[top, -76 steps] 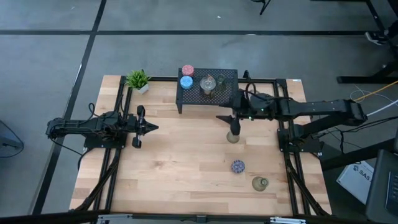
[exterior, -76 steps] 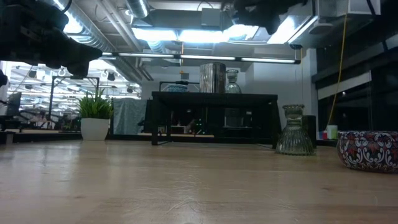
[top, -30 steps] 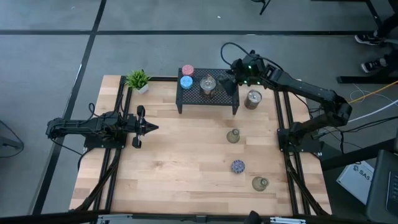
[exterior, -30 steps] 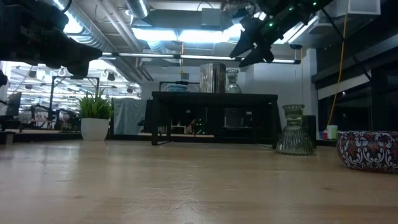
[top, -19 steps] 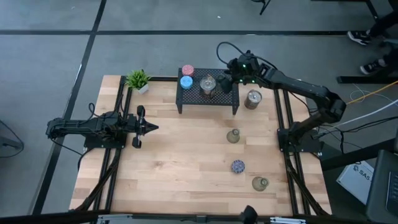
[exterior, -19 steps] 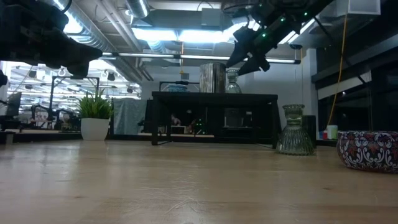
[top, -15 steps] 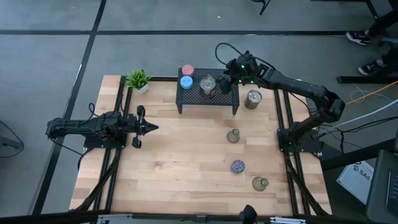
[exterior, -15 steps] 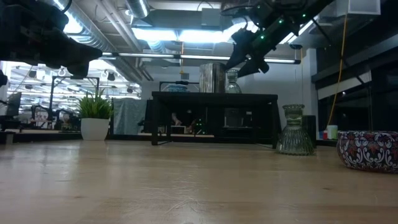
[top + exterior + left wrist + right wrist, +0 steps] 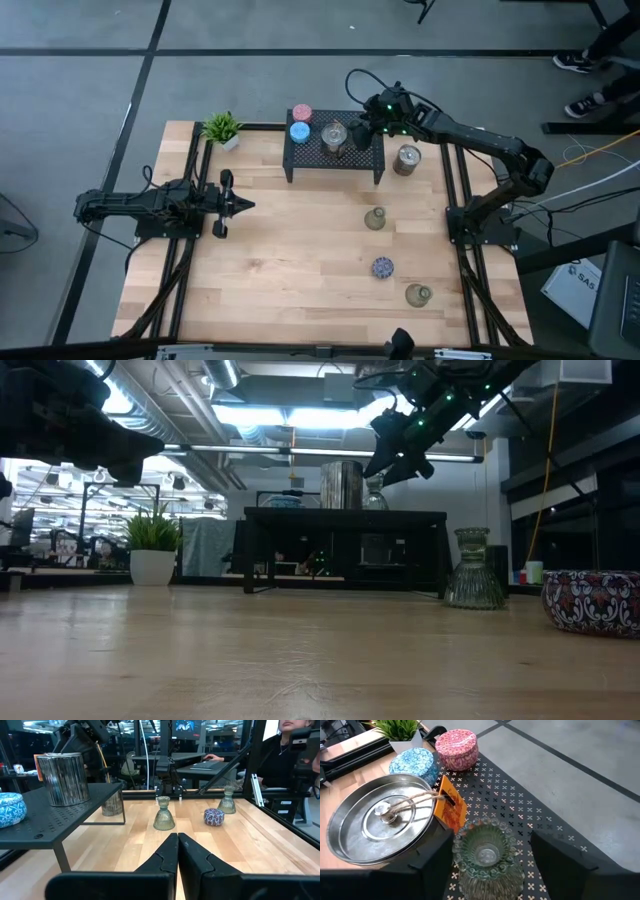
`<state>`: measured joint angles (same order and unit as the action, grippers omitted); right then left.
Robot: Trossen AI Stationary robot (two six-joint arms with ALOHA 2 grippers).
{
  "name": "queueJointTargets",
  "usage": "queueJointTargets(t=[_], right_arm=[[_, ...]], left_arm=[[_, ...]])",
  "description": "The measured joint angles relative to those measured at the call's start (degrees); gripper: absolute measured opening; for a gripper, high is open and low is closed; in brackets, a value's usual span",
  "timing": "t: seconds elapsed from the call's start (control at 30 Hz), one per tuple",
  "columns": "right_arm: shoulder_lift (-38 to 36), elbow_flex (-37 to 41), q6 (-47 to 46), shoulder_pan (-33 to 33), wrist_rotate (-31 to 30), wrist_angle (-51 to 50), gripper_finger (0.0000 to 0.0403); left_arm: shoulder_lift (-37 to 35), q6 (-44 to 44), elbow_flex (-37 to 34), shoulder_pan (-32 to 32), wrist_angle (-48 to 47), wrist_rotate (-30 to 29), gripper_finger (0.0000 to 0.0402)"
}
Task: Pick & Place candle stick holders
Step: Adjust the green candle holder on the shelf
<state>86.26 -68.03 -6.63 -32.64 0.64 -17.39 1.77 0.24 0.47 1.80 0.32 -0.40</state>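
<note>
A black mesh rack (image 9: 335, 150) at the table's far edge carries a pink holder (image 9: 456, 749), a light blue one (image 9: 414, 761), a silver one (image 9: 382, 822) with an orange tag, and a clear ribbed glass holder (image 9: 487, 851). My right gripper (image 9: 490, 862) is open over the rack, slanting down, one finger on each side of the glass holder; a gap shows beside one finger. On the table rest an olive glass holder (image 9: 375, 219), a speckled blue one (image 9: 383, 267), an olive-grey one (image 9: 418, 295) and a silver one (image 9: 407, 159). My left gripper (image 9: 240, 205) waits shut at the table's left.
A small green potted plant (image 9: 222, 127) stands at the far left corner beside the rack. Black frame rails (image 9: 465, 240) run along both sides of the wooden table. A person sits beyond the table's right side (image 9: 290, 750). Bare wood lies in the table's middle and near part.
My right gripper has moved from in front of the rack's right end toward the table's far edge and down, onto the level of the clear glass holder on the rack. The holders have kept their places.
</note>
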Motion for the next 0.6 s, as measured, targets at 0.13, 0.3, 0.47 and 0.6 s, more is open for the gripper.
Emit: queueJointTargets(t=[0.13,0.3,0.47,0.6], right_arm=[[0.0,0.0,0.0,0.0,0.0,-0.02,0.0238],[0.0,0.0,0.0,0.0,-0.01,-0.17,0.0208],[0.0,0.0,-0.02,0.0,-0.01,-0.3,0.0185],[0.0,0.0,-0.02,0.0,-0.02,-0.39,0.0182]], left_arm=[[0.01,0.0,0.02,0.0,0.0,0.0,0.0008],[-0.01,0.01,0.0,0.02,0.0,0.0,0.0005],[0.0,-0.01,0.0,0.0,0.0,0.0,0.0005],[0.0,-0.02,0.01,0.01,0.0,0.0,0.0008]])
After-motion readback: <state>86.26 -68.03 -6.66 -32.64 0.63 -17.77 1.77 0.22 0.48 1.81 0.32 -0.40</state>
